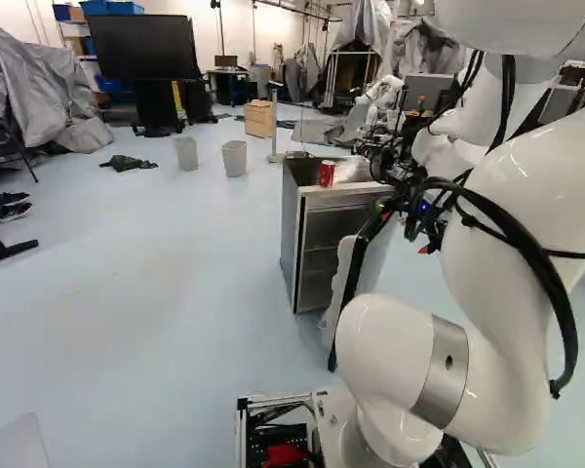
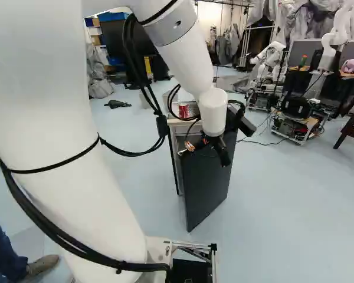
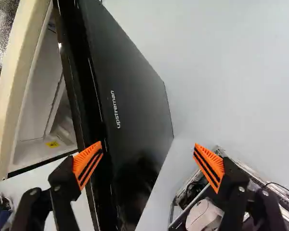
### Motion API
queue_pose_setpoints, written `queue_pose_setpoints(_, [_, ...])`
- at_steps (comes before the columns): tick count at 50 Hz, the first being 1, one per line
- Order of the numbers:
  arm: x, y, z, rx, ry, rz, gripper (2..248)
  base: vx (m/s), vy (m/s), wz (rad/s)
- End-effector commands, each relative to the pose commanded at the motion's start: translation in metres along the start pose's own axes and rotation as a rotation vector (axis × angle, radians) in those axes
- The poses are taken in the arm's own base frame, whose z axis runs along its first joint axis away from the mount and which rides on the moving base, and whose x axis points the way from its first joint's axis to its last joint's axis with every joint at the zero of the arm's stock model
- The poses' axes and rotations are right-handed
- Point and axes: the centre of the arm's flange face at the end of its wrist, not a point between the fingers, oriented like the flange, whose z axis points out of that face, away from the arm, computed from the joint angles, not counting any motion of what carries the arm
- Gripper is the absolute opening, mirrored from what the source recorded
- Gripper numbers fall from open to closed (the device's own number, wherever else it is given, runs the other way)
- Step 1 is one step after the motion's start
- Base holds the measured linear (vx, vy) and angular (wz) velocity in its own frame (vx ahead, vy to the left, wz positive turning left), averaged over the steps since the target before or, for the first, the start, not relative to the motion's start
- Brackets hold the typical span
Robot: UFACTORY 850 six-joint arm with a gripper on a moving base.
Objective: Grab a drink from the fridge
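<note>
In the right base view my gripper [image 2: 205,152] is at the upper part of the dark fridge door [image 2: 206,186], which is swung out from the low fridge [image 1: 291,239]. The wrist view has the gripper [image 3: 149,161] open, its orange-padded fingers far apart; one overlaps the door's edge, the other is out past the door's outer face [image 3: 135,110]. Whether either touches it I cannot tell. Part of the pale interior [image 3: 38,106] shows behind the door, with no drink visible there. A red can [image 1: 327,174] stands on top of the fridge.
Two grey bins [image 1: 234,158] and a wooden drawer box [image 1: 259,118] stand beyond the fridge. Another robot [image 2: 270,59] is at the back. A large black screen [image 1: 141,47] is at the far wall. A person's leg and shoe [image 2: 41,265] show near the base.
</note>
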Motion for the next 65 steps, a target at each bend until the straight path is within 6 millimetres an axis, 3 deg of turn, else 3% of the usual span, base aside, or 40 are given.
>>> queue_pose_setpoints(12, [-0.005,-0.01,0.002,0.007,-0.008,-0.023,247,0.0,0.0,0.0])
queue_pose_setpoints(37, [-0.003,-0.01,0.002,0.004,0.007,-0.024,247,0.0,0.0,0.0])
queue_pose_setpoints(65, [-0.013,0.012,-0.005,-0.034,0.036,-0.062,247,0.0,0.0,0.0])
